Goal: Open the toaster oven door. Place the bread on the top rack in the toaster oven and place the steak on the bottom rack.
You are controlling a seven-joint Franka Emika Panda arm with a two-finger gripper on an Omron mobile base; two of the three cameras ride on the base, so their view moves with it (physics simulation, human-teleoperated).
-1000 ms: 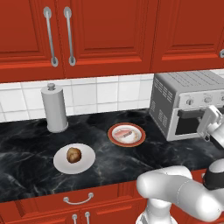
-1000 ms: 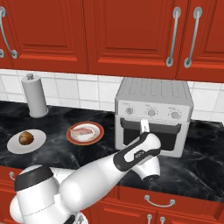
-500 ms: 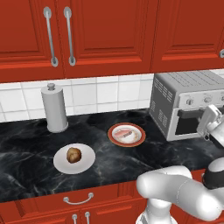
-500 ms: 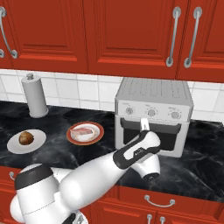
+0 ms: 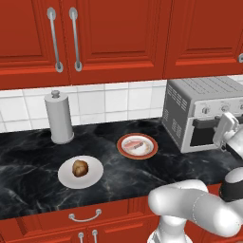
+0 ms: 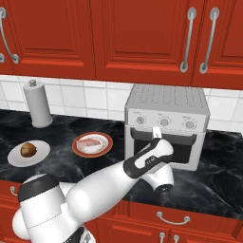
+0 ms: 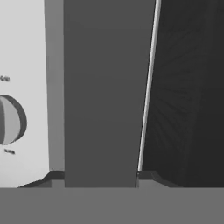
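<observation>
Silver-grey, the oven (image 6: 166,126) sits on the counter (image 5: 28,156) with its door (image 6: 163,144) shut, and the gripper (image 6: 156,134) is up against the top of that door, just under the knobs (image 6: 164,122). Its jaws stand part open, seemingly around the door's handle bar (image 7: 100,92), though I cannot tell if they grip it. Bread (image 5: 79,168) lies on a white plate (image 5: 95,178) and steak (image 5: 137,145) on a red-rimmed plate (image 5: 124,151), both left of the oven.
</observation>
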